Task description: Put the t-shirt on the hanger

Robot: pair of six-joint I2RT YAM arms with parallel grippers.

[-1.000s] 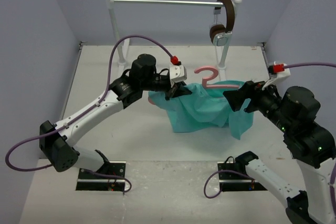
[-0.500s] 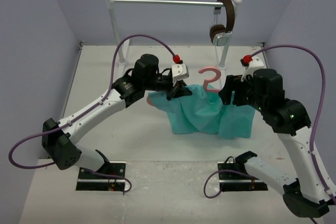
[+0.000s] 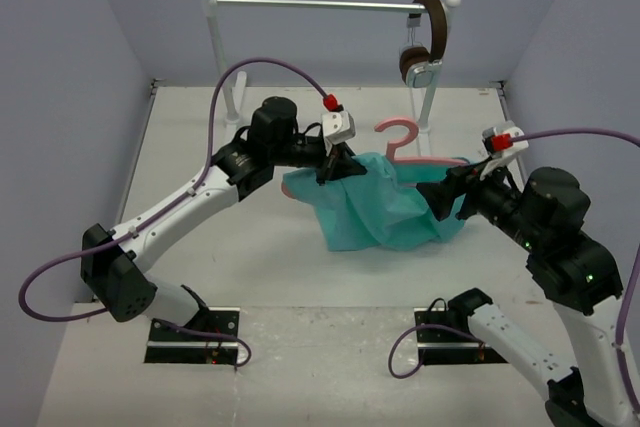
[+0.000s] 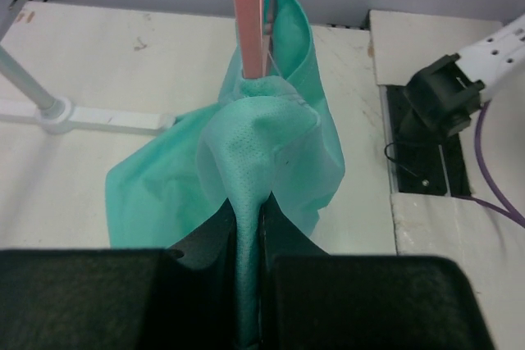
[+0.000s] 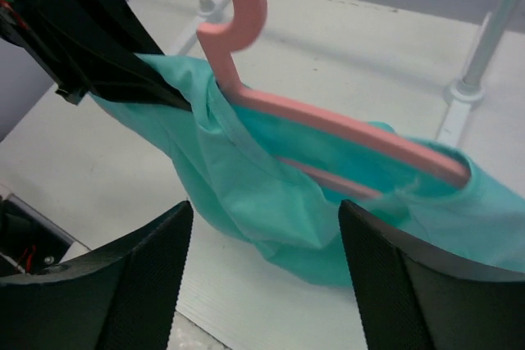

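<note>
Top external view gives the white table (image 3: 250,257), and above it the t-shirt (image 3: 380,215) hanging bunched under the hanger (image 3: 432,160). Since a second ago the cloth right of the hanger has drawn up closer to it and no longer trails low. The hanger's right arm shows bare pink over the cloth, so I judge that shoulder not yet seated. Left of the hanger, the left gripper (image 3: 335,169) stays pinched on a teal fold. Right of the hanger, the right gripper (image 3: 440,197) has swung back down, fingers spread wide, holding nothing.
</note>
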